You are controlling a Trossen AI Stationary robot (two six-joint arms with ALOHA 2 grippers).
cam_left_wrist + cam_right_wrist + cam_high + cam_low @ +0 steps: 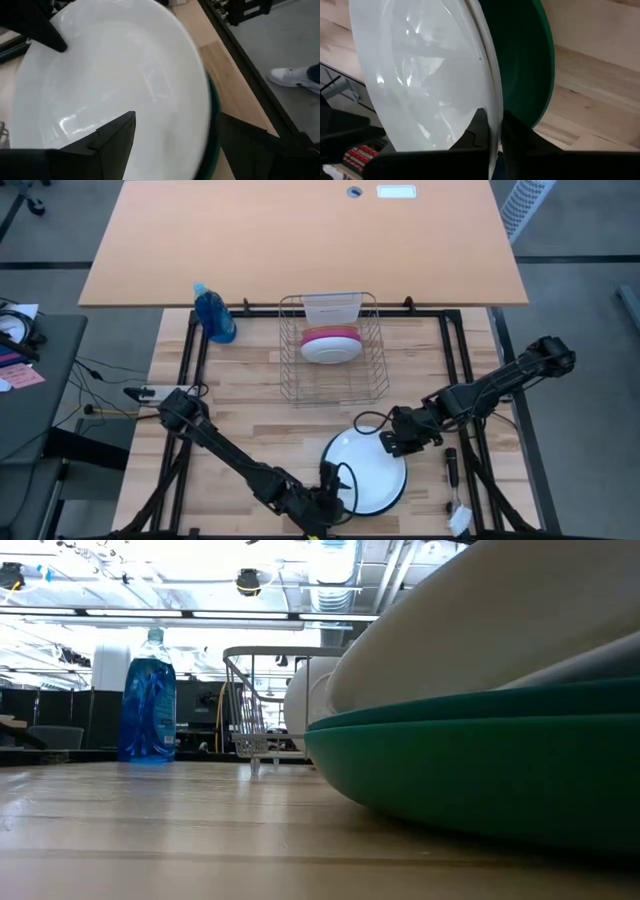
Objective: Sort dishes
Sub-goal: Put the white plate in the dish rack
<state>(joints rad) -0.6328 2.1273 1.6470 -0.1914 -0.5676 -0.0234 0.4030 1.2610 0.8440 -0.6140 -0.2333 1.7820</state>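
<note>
The right tool (492, 131) clamped the rim of the white plate (365, 470), tilting it off the green plate (527, 60) on the tabletop (250, 420), seemingly to peel it free. The left tool (172, 137) straddled the opposite rim, fingers apart, likely steadying it; the wire rack (332, 360) already held plates.

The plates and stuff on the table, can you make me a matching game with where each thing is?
Things:
1. white plate
2. green plate
3. pink plate
4. blue bottle

Places:
A. standing in the wire rack
B. beside the rack, on its left in the high view
C. under the white plate
D. pinched at its rim by the right gripper

Pairs: 1-D, 2-C, 3-A, 4-B
</note>
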